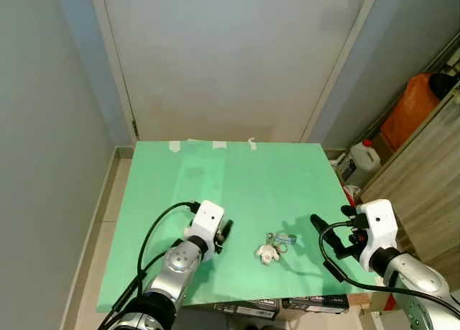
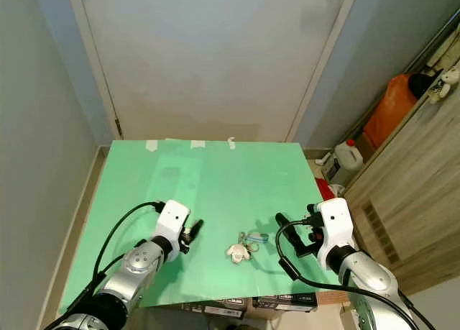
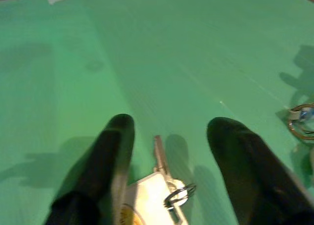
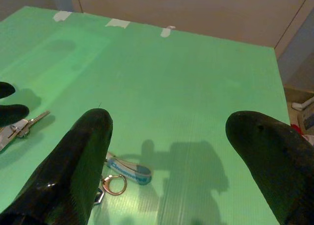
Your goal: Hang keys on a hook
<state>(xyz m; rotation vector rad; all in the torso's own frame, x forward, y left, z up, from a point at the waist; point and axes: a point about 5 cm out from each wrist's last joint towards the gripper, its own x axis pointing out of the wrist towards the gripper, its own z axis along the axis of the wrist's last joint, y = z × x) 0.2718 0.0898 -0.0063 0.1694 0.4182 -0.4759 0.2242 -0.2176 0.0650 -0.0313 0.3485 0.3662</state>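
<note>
A key bunch [image 1: 273, 247] with a small white plush charm, a metal ring [image 4: 115, 185] and a blue strap [image 4: 128, 172] lies on the green board [image 1: 237, 179] near its front edge. To its left, a single key with a white tag [image 3: 158, 183] lies flat on the board, between the spread fingers of my open left gripper [image 3: 169, 124]. The fingers do not pinch it. My right gripper [image 1: 323, 247] hovers just right of the bunch, wide open and holding nothing. The tagged key [image 4: 19, 128] is also in the right wrist view.
A closed white door [image 1: 230, 57] stands behind the board, with bits of tape [image 1: 219, 144] along the far edge. A white jug [image 1: 363, 157], an orange bag [image 1: 410, 111] and a wooden cabinet [image 1: 424, 172] are on the right. Boxes [image 1: 287, 305] sit under the front edge.
</note>
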